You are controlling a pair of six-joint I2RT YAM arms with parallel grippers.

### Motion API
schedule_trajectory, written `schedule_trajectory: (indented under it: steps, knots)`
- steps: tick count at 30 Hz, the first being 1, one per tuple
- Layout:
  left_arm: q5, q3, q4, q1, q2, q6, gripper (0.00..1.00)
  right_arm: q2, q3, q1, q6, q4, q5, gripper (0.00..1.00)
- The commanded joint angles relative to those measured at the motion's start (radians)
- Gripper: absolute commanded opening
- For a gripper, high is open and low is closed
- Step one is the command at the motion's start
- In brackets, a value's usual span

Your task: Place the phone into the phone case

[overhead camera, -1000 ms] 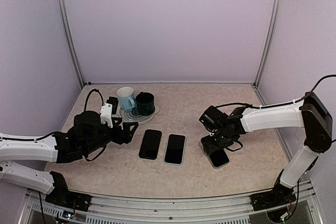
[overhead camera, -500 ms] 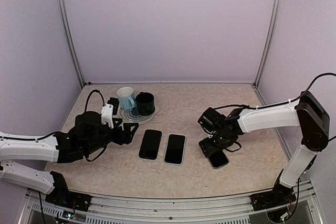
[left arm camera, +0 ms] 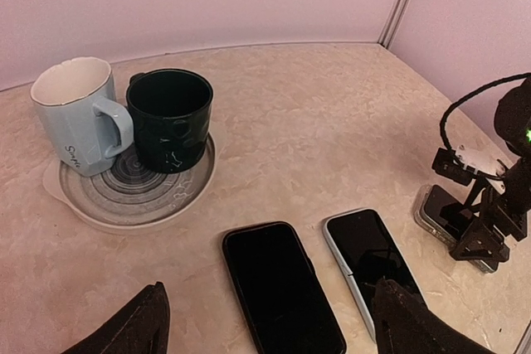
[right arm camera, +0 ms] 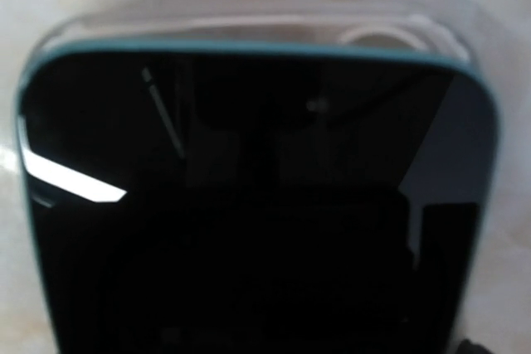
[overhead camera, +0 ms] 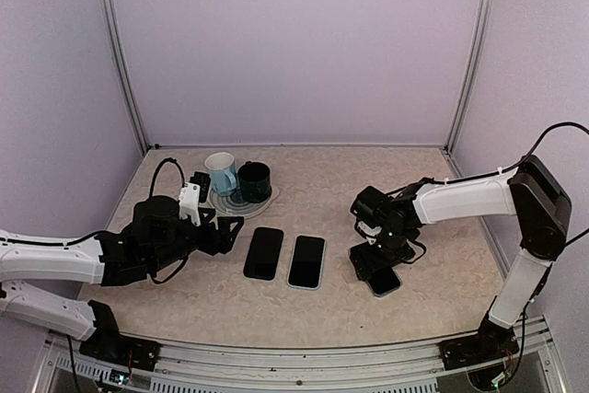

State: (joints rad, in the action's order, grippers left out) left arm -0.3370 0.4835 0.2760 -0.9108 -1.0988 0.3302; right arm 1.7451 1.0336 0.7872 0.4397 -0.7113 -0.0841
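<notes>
- Your left fingers (left arm camera: pixel 141 321) stand wide apart, gripping nothing.
- Your right fingers (overhead camera: pixel 362 262) sit over the phone (right arm camera: pixel 249 205) lying on the phone case (right arm camera: pixel 249 26); they are wide apart.

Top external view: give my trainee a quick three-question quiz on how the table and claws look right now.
1. Multiple choice: how many mugs stand on the round plate? A one, B two, C three.
2. True or false: the left claw is open with nothing between its fingers.
3. Fill in: the teal-edged phone below the right claw lies on a clear ____.

Key
1. B: the pale blue mug and the dark green mug.
2. True.
3. case; its rim shows past the phone's end.
</notes>
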Motion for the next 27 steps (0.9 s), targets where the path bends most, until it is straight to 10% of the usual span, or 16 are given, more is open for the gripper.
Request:
schedule_trajectory:
  steps: [1,9,19,27]
  knots:
    - [-0.005,0.036,0.008,-0.005,-0.009,-0.006,0.83,0.055,-0.046,-0.030,-0.012,-0.038,0.094,0.94]
    - [-0.007,0.040,0.008,-0.005,-0.015,-0.006,0.83,0.032,-0.047,-0.036,-0.035,0.000,0.150,0.55]
    - [0.052,0.098,0.032,-0.015,-0.096,0.010,0.83,-0.105,-0.087,0.013,-0.043,0.191,0.094,0.33]
    - [0.403,0.274,0.195,-0.014,-0.411,0.096,0.86,-0.212,-0.221,0.079,-0.063,0.486,0.064,0.30]
